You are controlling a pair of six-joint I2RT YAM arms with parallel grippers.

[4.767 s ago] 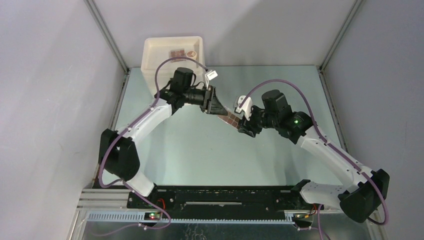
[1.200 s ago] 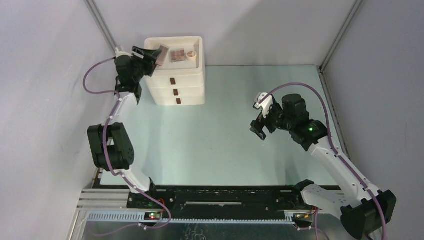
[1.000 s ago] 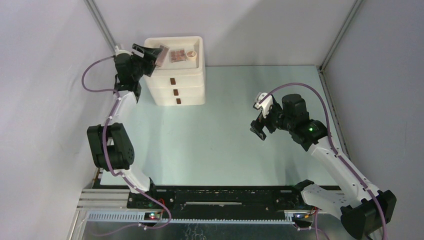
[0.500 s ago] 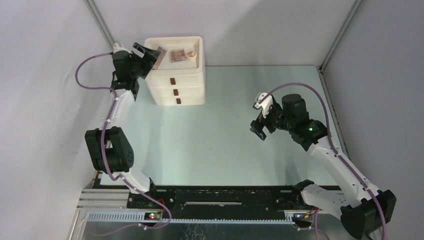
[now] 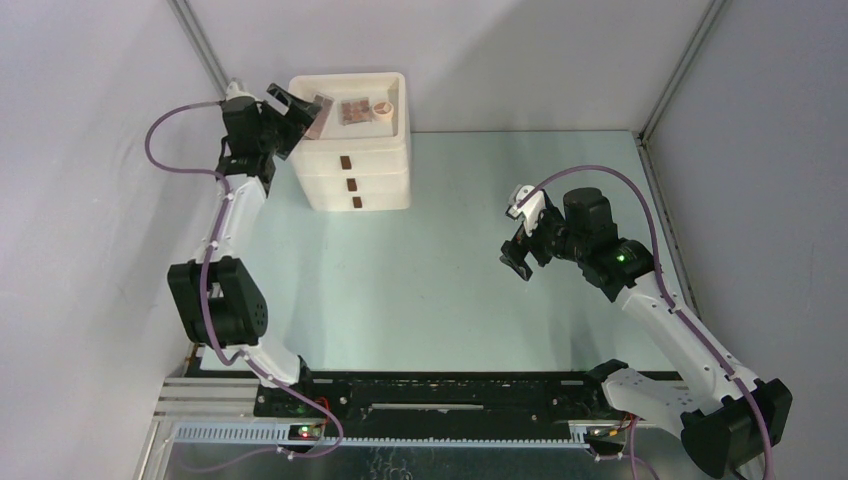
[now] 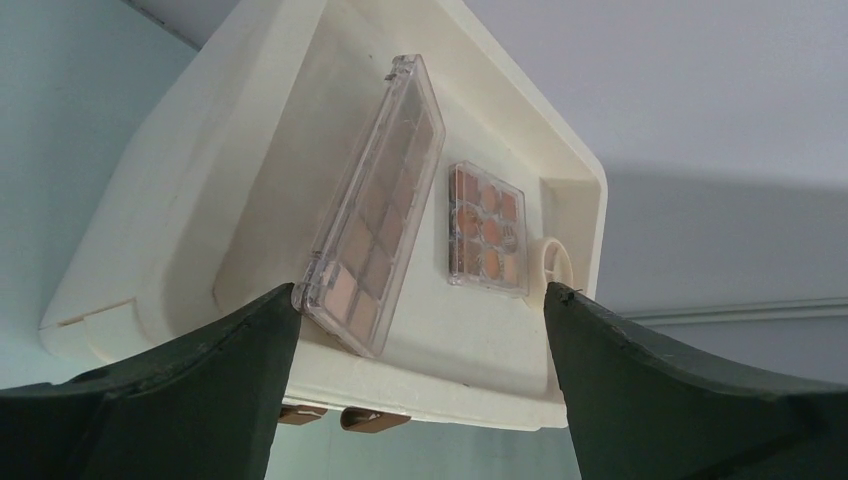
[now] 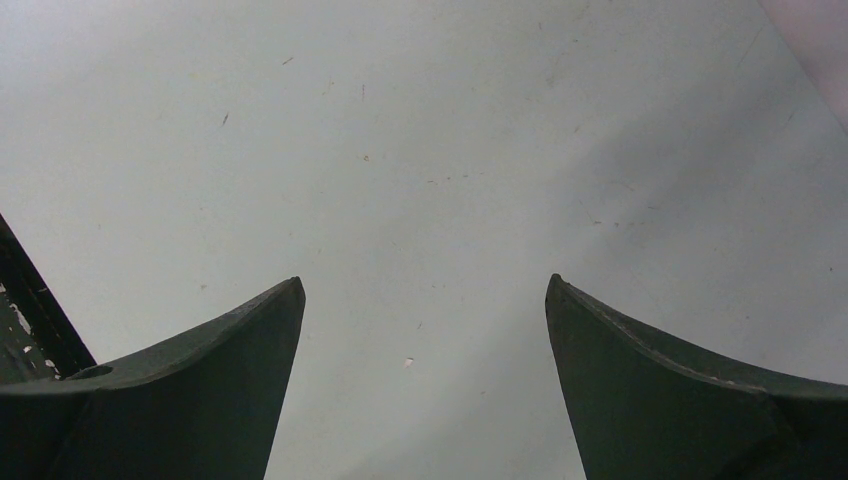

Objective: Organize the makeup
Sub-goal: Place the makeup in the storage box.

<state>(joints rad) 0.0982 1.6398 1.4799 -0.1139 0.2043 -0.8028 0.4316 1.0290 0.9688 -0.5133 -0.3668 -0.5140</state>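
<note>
The left pincer [image 6: 420, 295] stood wide at the left rim of the cream three-drawer box [image 5: 380, 165], gripping nothing. The near corner of the long palette [image 6: 375, 215] sat against the inner edge of its left finger, touching or just beside it; which one could not be told. That palette was in the box's open top tray but not flat. It leaned tilted, one long edge raised toward the tray's left wall. A smaller square palette [image 6: 487, 228] lay flat beside it toward the box's right side, and a small round piece [image 6: 556, 266] sat just past that.

The step in hand looked like leaving the long palette in the tray. To do it well, the pincer should probably back straight away from the box with its fingers spread, so the left finger does not drag that corner. A gentle push may then be needed to lay the palette flat.

The left arm reached tall along the box's left side, its wrist turned in over the tray. The right arm was bent at the elbow well to the box's right. Its right pincer [image 7: 424, 290] was also spread wide and empty, over the bare counter [image 7: 420, 150].
</note>
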